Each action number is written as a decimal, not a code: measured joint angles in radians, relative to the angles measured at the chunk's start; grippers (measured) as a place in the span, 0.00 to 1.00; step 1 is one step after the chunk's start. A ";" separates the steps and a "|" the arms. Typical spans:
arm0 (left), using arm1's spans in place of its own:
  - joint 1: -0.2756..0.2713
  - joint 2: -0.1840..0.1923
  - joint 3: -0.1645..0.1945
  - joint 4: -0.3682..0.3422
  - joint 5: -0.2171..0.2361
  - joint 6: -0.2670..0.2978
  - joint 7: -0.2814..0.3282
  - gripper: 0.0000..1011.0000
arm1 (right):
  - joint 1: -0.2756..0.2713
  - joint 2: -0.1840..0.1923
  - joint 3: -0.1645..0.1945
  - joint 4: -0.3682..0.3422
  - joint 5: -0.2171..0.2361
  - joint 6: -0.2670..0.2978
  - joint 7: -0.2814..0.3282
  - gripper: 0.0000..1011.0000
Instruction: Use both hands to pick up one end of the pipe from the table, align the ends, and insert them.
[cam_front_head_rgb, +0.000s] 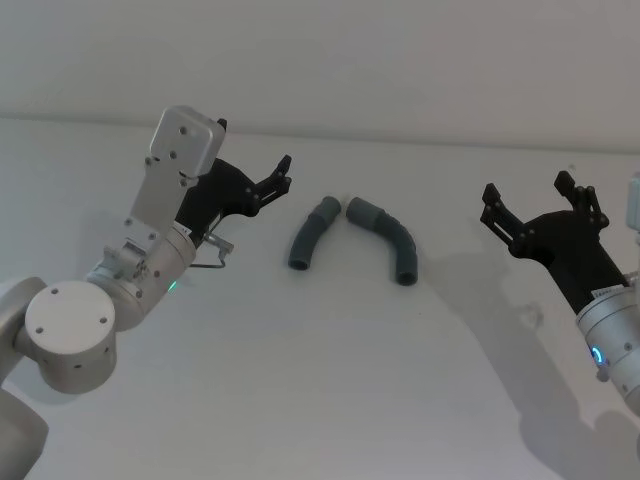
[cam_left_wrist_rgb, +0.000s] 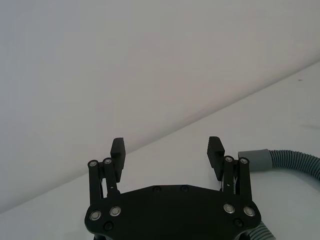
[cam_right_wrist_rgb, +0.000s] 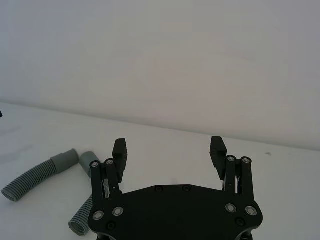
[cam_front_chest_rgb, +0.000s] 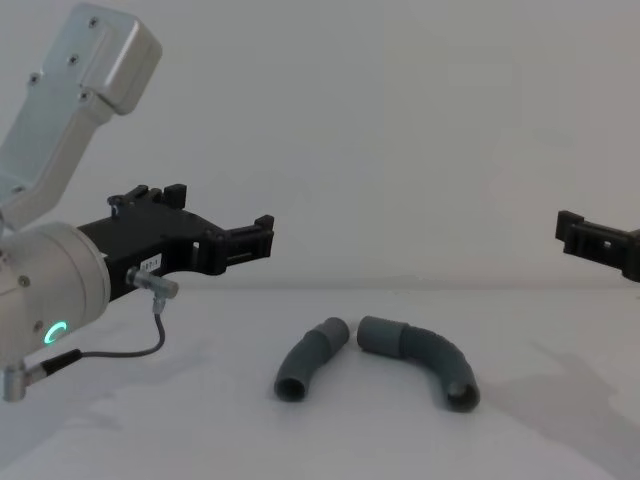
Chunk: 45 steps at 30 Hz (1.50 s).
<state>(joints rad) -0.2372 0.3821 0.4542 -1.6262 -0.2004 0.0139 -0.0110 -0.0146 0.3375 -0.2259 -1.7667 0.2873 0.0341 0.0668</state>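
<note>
Both ribbed hose pieces lie on the table. The right hose piece sits just beside the left hose piece, far cuffs near but apart. The left pincer hangs to the left of the left hose piece and the right pincer well apart to its right, both spread wide and empty. Lower each pincer onto the ribbed body just behind the cuff, jaws straddling the hose crosswise, so the cuffs protrude free for alignment; grip firmly without crushing, as ribbed hose probably flexes.
</note>
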 joint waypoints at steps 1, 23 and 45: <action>0.000 0.000 0.000 0.000 0.000 0.000 -0.001 0.99 | 0.000 0.000 0.000 0.000 0.000 0.000 0.000 1.00; -0.109 -0.016 0.014 0.085 -0.080 0.076 -0.179 0.99 | 0.032 0.010 0.022 -0.046 0.035 0.137 0.028 1.00; -0.173 -0.052 0.040 0.141 -0.139 0.322 -0.263 0.99 | 0.111 -0.022 -0.016 -0.056 0.075 0.401 0.046 1.00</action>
<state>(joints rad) -0.4099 0.3303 0.4940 -1.4848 -0.3392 0.3356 -0.2741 0.0961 0.3150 -0.2420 -1.8222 0.3626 0.4351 0.1127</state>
